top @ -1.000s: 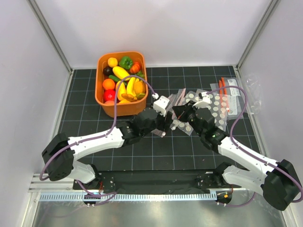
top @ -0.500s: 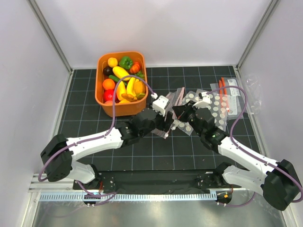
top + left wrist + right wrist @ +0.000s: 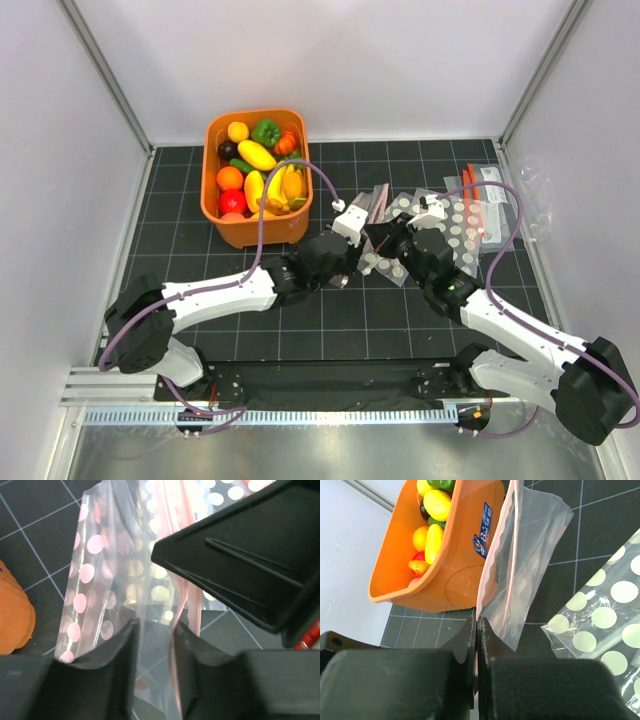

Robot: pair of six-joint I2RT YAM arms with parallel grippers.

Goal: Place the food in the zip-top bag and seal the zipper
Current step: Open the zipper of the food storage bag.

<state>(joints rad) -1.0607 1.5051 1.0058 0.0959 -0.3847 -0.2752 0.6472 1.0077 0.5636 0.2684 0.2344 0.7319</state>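
Note:
The zip-top bag (image 3: pixel 530 545) hangs clear and crinkly in front of my right gripper (image 3: pixel 476 622), which is shut on its mouth edge at the pale pink zipper (image 3: pixel 492 555). My left gripper (image 3: pixel 155 630) is open, its jaws a narrow gap apart, with the bag's film and pink strip (image 3: pixel 192 600) between them. In the top view both grippers meet at mid-table, left (image 3: pixel 352 262) and right (image 3: pixel 378 238). The food (image 3: pixel 258 170), yellow, orange, green and red toy produce, lies in the orange bin (image 3: pixel 215 215).
White-polka-dotted bags (image 3: pixel 450 225) lie spread behind the right gripper and show in the right wrist view (image 3: pixel 605 615). Small bags with red-orange strips (image 3: pixel 480 195) lie at the far right. The bin's wall (image 3: pixel 465 575) stands close beside the hanging bag.
My left gripper has moved only slightly, staying at the bag beside the right gripper. The right arm has not moved.

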